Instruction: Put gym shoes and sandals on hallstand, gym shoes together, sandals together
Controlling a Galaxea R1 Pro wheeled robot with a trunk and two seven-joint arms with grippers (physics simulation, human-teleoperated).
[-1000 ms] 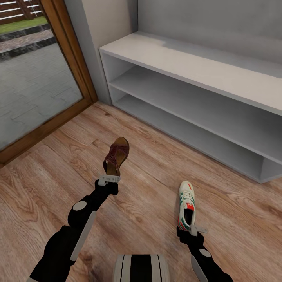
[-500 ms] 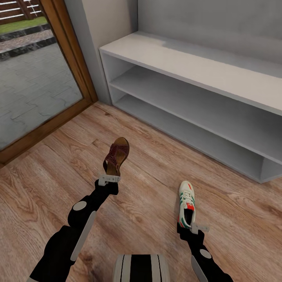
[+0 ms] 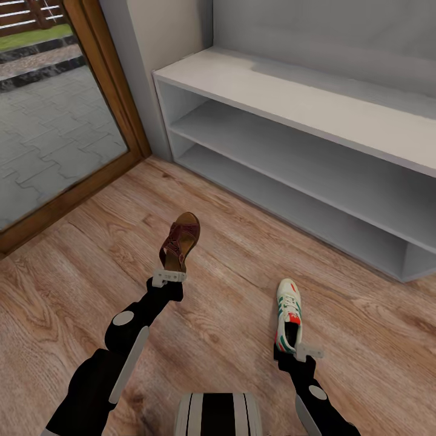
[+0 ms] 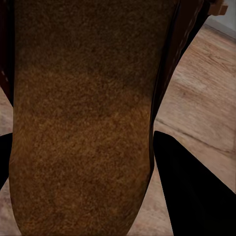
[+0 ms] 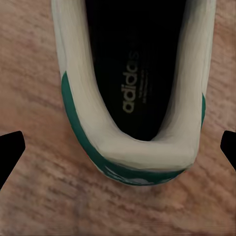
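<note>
I see a matt, grainy wood-plank floor [image 3: 230,303]. The sandal [image 3: 180,241] at centre looks like dark woven leather, its footbed [image 4: 83,118] rough and suede-like. The sneaker [image 3: 288,315] lower right looks smooth white leather; the rack [image 3: 315,109] matt pale-grey.

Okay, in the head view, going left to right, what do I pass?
Wood-framed glass door → dark brown woven-strap sandal above the left gripper → white sneaker with green stripes by the right gripper → pale-grey two-tier shoe rack behind, reaching the right edge.
</note>
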